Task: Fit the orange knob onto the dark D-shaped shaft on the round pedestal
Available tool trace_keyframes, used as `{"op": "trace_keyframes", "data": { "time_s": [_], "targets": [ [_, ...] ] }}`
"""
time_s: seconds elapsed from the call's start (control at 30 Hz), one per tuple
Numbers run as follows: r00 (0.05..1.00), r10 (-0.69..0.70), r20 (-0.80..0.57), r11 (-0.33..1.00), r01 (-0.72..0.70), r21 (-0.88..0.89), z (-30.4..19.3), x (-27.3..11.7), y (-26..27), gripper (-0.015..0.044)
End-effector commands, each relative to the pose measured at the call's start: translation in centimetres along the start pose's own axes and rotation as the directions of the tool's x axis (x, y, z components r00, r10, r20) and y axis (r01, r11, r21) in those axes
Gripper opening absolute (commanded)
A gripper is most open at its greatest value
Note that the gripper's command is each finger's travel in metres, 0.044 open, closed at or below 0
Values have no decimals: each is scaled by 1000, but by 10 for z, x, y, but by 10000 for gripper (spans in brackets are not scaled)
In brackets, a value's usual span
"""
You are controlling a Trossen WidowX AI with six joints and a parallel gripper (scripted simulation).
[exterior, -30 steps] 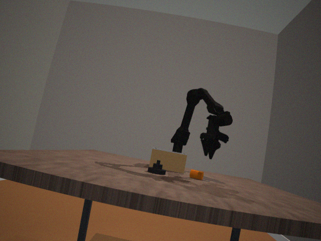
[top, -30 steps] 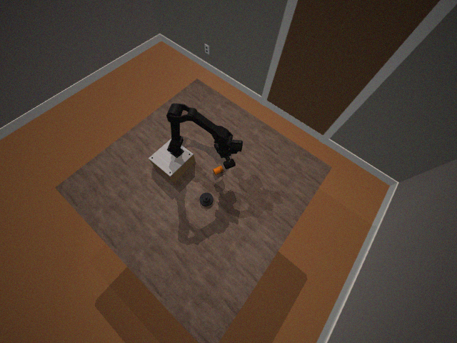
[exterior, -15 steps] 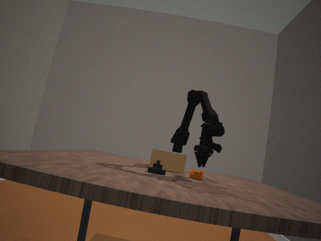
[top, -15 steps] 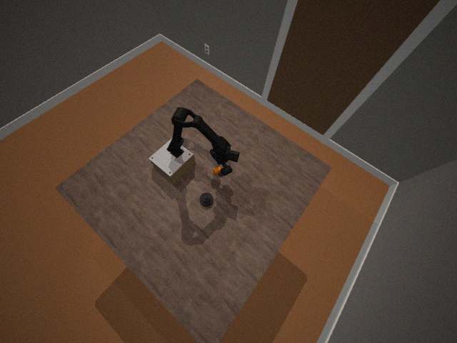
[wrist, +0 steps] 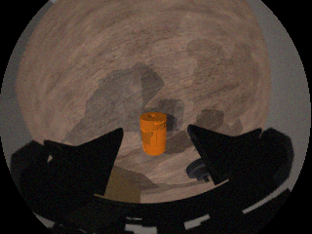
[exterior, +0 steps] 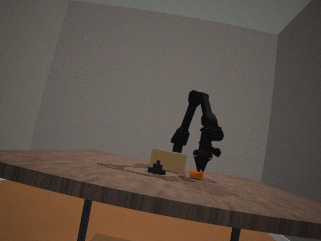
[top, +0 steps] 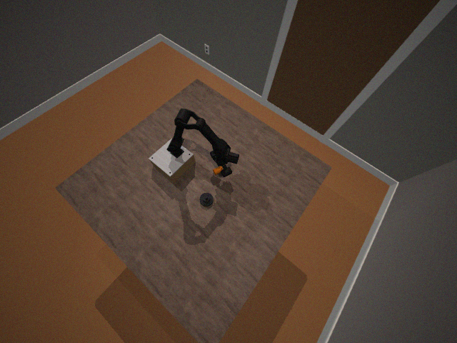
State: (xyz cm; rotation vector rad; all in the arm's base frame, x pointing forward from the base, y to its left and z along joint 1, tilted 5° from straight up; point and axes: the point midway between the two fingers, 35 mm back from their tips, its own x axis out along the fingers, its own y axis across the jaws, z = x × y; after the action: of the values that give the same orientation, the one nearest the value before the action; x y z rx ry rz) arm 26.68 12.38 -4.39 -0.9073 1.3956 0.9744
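The orange knob (top: 218, 170) (exterior: 196, 174) (wrist: 154, 134) lies on its side on the table. My gripper (exterior: 200, 170) (wrist: 156, 130) is open, pointing down just over the knob. In the wrist view the knob shows in the gap between the two fingers, with space on both sides. The round dark pedestal (top: 206, 199) (exterior: 156, 171) (wrist: 196, 171) stands upright on the table, apart from the knob, its shaft (exterior: 158, 162) pointing up and bare. The shaft's flat side cannot be made out. In the wrist view the right finger partly hides the pedestal.
The arm's base block (top: 171, 158) (exterior: 167, 160) (wrist: 124, 185), with a white top plate, stands on the wooden table (top: 147, 221) (exterior: 116, 184) near the knob and the pedestal. The arm's shadow falls across the table around both.
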Motion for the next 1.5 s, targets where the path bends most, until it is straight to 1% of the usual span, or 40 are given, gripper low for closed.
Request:
{"op": "trace_keyframes", "data": {
  "time_s": [0.0,0.5,0.73,0.77,1.03,1.33,1.47],
  "targets": [
    [1000,7,-2,1000,-7,-4,-1,8,2,440],
    [1000,7,-3,1000,-7,-4,-3,30,3,440],
    [1000,7,-3,1000,-7,-4,-3,30,3,256],
    [1000,7,-3,1000,-7,-4,-3,30,3,240],
    [1000,7,-3,1000,-7,-4,-3,30,3,240],
    [1000,7,-3,1000,-7,-4,-3,30,3,181],
    [1000,7,7,1000,-7,-2,-3,29,2,181]
  ]
}}
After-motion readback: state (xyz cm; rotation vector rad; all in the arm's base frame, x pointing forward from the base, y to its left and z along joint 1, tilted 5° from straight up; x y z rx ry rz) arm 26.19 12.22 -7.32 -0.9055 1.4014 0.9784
